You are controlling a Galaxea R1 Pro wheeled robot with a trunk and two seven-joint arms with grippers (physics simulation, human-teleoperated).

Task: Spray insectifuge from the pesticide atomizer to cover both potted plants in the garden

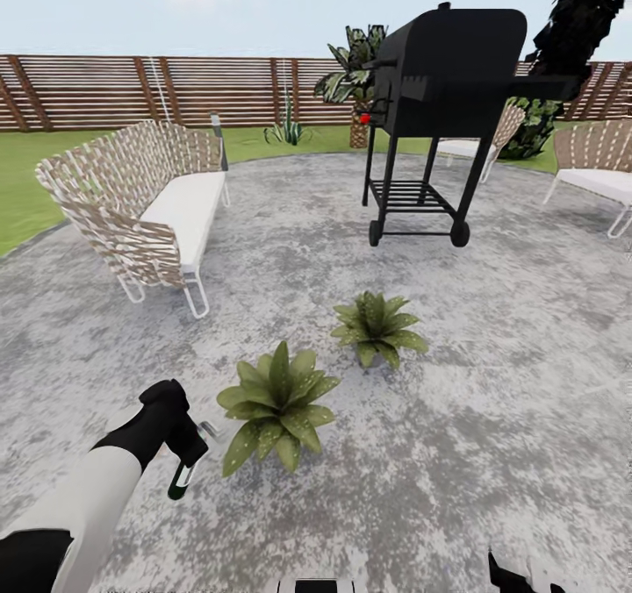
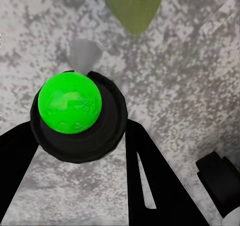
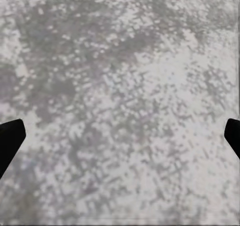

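Note:
My left gripper (image 1: 188, 453) is shut on the pesticide atomizer (image 1: 182, 480), a slim dark-green bottle hanging just above the paving. It sits just left of the nearer potted plant (image 1: 277, 404). In the left wrist view the atomizer (image 2: 70, 104) appears end-on as a bright green disc in a black ring, held between the black fingers (image 2: 147, 176), with one leaf (image 2: 133, 4) of the plant ahead. The second potted plant (image 1: 379, 325) stands farther back and to the right. My right gripper (image 3: 120, 136) is open over bare paving, low at the right.
A wicker sofa (image 1: 145, 203) stands at the left and a black grill (image 1: 434, 119) behind the plants. Wicker chairs (image 1: 597, 167) sit at the right. A slat fence (image 1: 175, 89) and lawn (image 1: 22, 189) ring the round grey paving (image 1: 491, 400).

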